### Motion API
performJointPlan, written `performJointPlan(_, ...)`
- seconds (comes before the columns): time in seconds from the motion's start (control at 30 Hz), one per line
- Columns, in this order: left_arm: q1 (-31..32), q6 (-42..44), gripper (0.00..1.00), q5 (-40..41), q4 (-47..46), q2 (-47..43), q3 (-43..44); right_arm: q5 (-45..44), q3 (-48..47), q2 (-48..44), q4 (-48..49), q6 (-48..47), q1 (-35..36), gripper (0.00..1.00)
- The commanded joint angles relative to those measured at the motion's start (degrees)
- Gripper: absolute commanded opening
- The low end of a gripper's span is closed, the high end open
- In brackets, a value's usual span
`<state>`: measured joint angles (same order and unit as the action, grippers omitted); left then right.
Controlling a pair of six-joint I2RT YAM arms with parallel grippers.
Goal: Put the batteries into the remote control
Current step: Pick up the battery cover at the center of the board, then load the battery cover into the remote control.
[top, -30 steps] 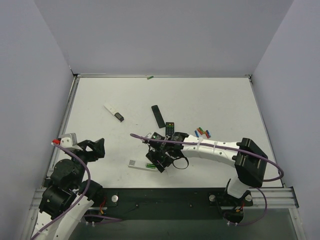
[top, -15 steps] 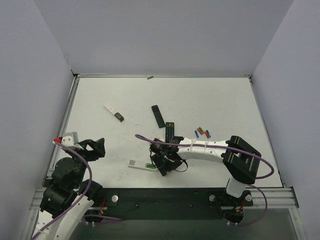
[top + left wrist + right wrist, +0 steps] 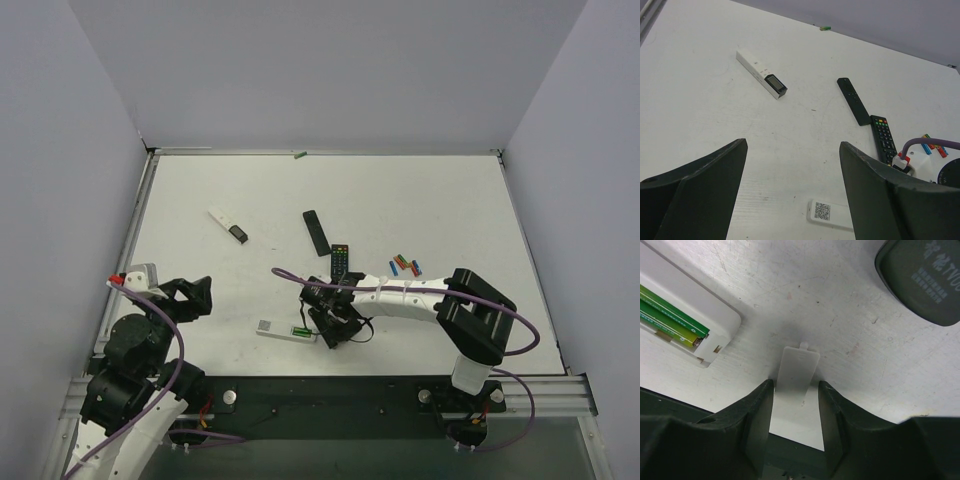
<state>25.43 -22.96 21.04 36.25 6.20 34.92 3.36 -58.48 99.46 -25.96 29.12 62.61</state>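
The white remote control [image 3: 280, 330] lies back-up near the front of the table, its battery bay open with green batteries [image 3: 299, 331] in it. It also shows in the right wrist view [image 3: 687, 315], the green cells [image 3: 670, 315] lying in the bay, and in the left wrist view [image 3: 830, 214]. My right gripper [image 3: 328, 326] sits just right of the remote, closing on the white battery cover [image 3: 796, 372], whose tabbed tip rests on the table. Several loose batteries [image 3: 405, 265] lie to the right. My left gripper [image 3: 792, 145] is open and empty at the front left.
A black remote with coloured buttons [image 3: 340, 260] lies just behind my right gripper; its end shows in the right wrist view [image 3: 922, 275]. A slim black remote [image 3: 316, 232] and a white strip with a dark end [image 3: 228, 225] lie farther back. A small green item [image 3: 299, 155] is at the back wall.
My right arm's elbow has drawn in to the left and the gripper has shifted slightly by the remote's right end. The left arm has not moved.
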Motion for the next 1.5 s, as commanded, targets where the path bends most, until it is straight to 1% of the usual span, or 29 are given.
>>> performJointPlan(0.0,-0.29,-0.77,0.85,-1.52,-2.15,1.45,1.29,-0.63,1.0,1.88,-0.85,0.49,-0.12,0.34)
performJointPlan(0.07,-0.29,-0.77,0.85,-1.53,-2.24,1.36,1.29,-0.63,1.26,1.62,-0.94,0.23,-0.12,0.31)
performJointPlan(0.1,-0.29,-0.86,0.85,-1.44,-2.24,1.36,1.21,-0.63,1.52,1.44,-0.94,-0.03,-0.12,0.26)
performJointPlan(0.17,-0.38,-0.77,0.85,-1.35,-2.32,1.36,1.21,-1.24,1.7,0.91,-0.85,-1.35,0.23,0.23)
performJointPlan(0.2,-0.38,-0.77,0.85,-1.35,-2.32,1.45,1.12,-1.25,1.79,0.56,-0.85,-1.79,0.15,0.17)
performJointPlan(0.27,-0.47,-0.77,0.85,-1.52,-2.41,1.62,1.21,-1.68,1.7,-0.49,-1.03,-4.24,0.41,0.12)
performJointPlan(0.3,-0.47,-0.68,0.85,-1.61,-2.41,1.63,1.12,-2.03,1.53,-0.93,-1.38,-4.86,0.41,0.08)
performJointPlan(0.4,-0.64,-0.59,0.85,-1.79,-2.5,1.71,1.12,-2.3,0.21,-2.43,-2.61,-8.29,0.41,0.01)
performJointPlan(0.57,-0.91,-0.42,0.85,-1.96,-2.59,1.63,1.21,-1.95,-3.56,-5.59,-5.06,-14.17,0.49,0.0)
performJointPlan(0.6,-1.08,-0.42,0.85,-1.97,-2.5,1.71,1.21,-1.77,-4.27,-6.29,-5.59,-16.53,0.5,0.0)
performJointPlan(0.77,-1.52,-0.24,0.85,-2.32,-2.59,1.8,1.12,0.6,-10.06,-6.04,-8.06,-23.49,1.11,0.0)
performJointPlan(0.83,-1.79,-0.24,0.85,-2.4,-2.68,1.71,1.21,2.35,-11.91,-4.72,-8.93,-27.26,1.64,0.01)
performJointPlan(0.9,-1.96,-0.24,0.85,-2.49,-2.59,1.54,1.12,2.88,-14.54,-2.79,-10.07,-28.68,2.34,0.01)
performJointPlan(0.93,-2.14,-0.16,0.85,-2.49,-2.67,1.62,1.21,3.49,-15.34,-2.08,-10.43,-31.56,2.52,0.01)
performJointPlan(1.03,-2.66,0.02,0.85,-2.84,-2.76,1.71,1.12,4.81,-18.07,0.73,-11.22,-34.38,3.04,0.01)
performJointPlan(1.47,-5.3,0.28,0.85,-4.95,-3.47,2.24,0.77,7.1,-24.22,8.9,-12.36,-42.56,3.92,0.03)
